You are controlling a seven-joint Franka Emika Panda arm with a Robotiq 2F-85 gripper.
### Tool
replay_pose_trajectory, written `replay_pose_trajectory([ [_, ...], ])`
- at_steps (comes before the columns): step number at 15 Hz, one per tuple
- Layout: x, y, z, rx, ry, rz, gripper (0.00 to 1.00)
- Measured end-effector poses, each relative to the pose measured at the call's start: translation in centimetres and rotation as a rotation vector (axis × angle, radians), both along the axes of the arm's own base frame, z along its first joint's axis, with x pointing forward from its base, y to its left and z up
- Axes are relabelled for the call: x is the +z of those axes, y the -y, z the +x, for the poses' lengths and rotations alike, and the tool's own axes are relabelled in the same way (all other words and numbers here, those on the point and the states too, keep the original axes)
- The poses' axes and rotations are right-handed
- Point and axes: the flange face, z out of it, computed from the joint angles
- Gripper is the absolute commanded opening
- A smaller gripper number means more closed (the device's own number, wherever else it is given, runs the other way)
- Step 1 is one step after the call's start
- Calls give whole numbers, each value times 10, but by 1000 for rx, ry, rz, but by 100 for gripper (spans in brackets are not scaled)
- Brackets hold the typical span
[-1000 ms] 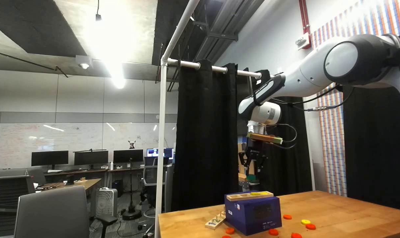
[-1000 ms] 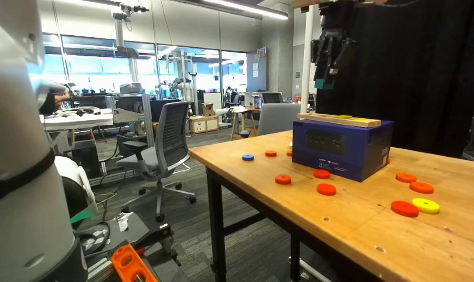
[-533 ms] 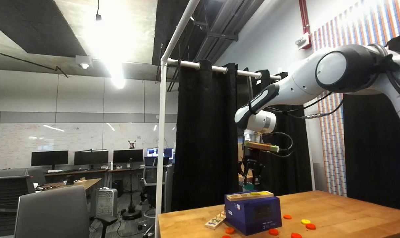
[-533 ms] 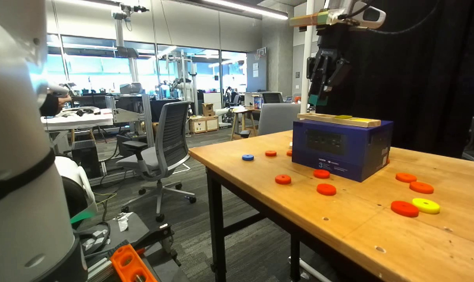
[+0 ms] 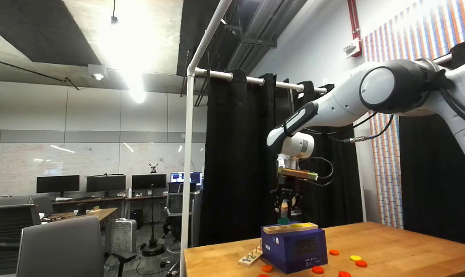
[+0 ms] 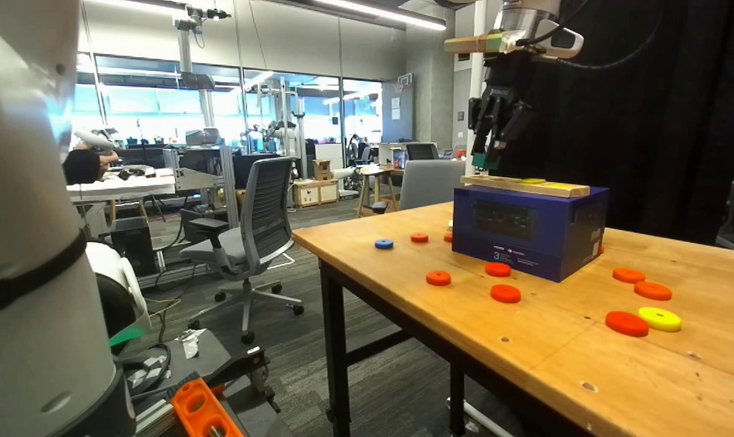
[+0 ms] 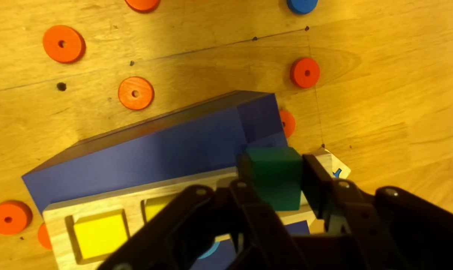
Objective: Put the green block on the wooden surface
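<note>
- Above one end of the blue-purple box [image 7: 166, 153]: gripper [image 7: 275, 175] clamps green block [image 7: 277, 168].
- Wooden tabletop [image 7: 391, 93] lies lower, out past the box's edge.
- Likely next need: sideways clear of box, then down.

The flat-faced green block [image 7: 277, 180] is held raised, well apart from the wide light-brown wooden surface [image 6: 555, 325].

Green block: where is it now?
The gripper holds the green block right of centre in the wrist view. In an exterior view it shows above the picture-left end of the wooden tray on the blue box.
</note>
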Motion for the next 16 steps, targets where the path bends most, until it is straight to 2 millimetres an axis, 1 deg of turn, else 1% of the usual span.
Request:
replay_pose_trajectory([
  [9,-8,3,19,1,-7,-1,12],
  [16,-14,17,23,-20,-13,-4,12],
])
